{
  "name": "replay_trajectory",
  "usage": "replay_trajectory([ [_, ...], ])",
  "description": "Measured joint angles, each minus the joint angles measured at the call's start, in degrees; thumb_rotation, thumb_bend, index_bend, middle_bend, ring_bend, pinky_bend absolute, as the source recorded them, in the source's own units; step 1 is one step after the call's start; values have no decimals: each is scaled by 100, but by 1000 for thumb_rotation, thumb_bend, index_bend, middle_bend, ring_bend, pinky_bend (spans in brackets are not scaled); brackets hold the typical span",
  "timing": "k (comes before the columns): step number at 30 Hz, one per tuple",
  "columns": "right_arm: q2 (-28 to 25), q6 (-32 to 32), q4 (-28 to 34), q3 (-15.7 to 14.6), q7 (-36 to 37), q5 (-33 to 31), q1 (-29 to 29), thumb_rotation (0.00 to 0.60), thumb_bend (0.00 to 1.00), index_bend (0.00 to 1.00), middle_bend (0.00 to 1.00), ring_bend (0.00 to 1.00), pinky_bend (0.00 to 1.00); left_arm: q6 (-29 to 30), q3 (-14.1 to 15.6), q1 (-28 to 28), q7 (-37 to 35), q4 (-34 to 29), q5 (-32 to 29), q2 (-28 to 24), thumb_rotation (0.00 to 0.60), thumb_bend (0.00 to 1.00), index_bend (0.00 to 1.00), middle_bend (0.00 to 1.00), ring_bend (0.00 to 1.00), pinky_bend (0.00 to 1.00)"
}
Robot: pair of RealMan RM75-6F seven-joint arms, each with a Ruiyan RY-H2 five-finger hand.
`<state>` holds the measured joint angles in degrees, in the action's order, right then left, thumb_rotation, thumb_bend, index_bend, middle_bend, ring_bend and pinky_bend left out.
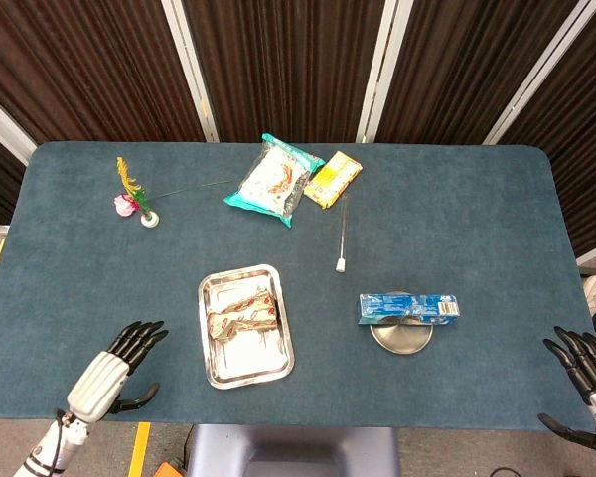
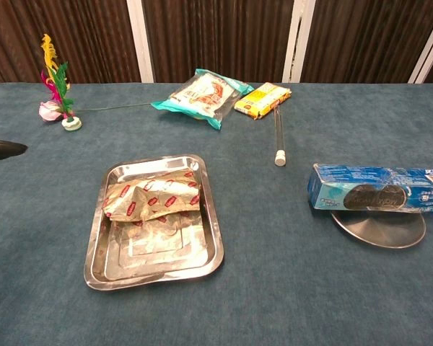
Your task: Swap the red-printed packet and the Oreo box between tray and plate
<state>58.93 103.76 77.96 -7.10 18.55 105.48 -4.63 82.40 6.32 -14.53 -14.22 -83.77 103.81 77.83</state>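
Note:
The red-printed packet [image 1: 243, 310] [image 2: 151, 198] lies across the upper half of the steel tray [image 1: 258, 365] [image 2: 101, 270]. The blue Oreo box [image 1: 408, 308] [image 2: 375, 189] rests flat on the small round metal plate [image 1: 401, 339] [image 2: 379, 229], overhanging it on both sides. My left hand [image 1: 114, 366] hovers over the front left of the table, left of the tray, fingers spread and empty; one fingertip [image 2: 3, 149] shows at the chest view's left edge. My right hand [image 1: 588, 373] sits off the table's front right corner, fingers spread, holding nothing.
At the back centre lie a teal snack bag [image 1: 272, 179] [image 2: 198, 95] and a yellow packet [image 1: 333, 178] [image 2: 263, 99]. A thin clear tube with a white cap [image 1: 343, 235] [image 2: 278, 133] lies between them and the plate. A feathered shuttlecock toy [image 1: 135, 199] [image 2: 56, 97] stands back left.

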Motion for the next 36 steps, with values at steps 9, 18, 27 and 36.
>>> replay_trajectory([
  [9, 185, 53, 143, 58, -736, -29, -161, 600, 189, 0, 0, 0, 0, -1228, -785, -772, 569, -574, -961, 606, 600, 380, 0, 0, 0, 7],
  [18, 237, -561, 330, 119, -1094, -279, -6, 600, 189, 0, 0, 0, 0, -2009, -1284, -1346, 1608, -669, -1889, 1357, 600, 379, 0, 0, 0, 40],
  [27, 152, -786, 517, 251, -1056, -571, 97, 600, 189, 0, 0, 0, 0, -2399, -1541, -1793, 2671, -160, -2548, 2107, 600, 378, 0, 0, 0, 66],
  [36, 29, -740, 512, 313, -772, -730, 60, 600, 189, 0, 0, 0, 0, -2387, -1548, -1979, 3951, 405, -3052, 2537, 600, 379, 77, 30, 33, 181],
])
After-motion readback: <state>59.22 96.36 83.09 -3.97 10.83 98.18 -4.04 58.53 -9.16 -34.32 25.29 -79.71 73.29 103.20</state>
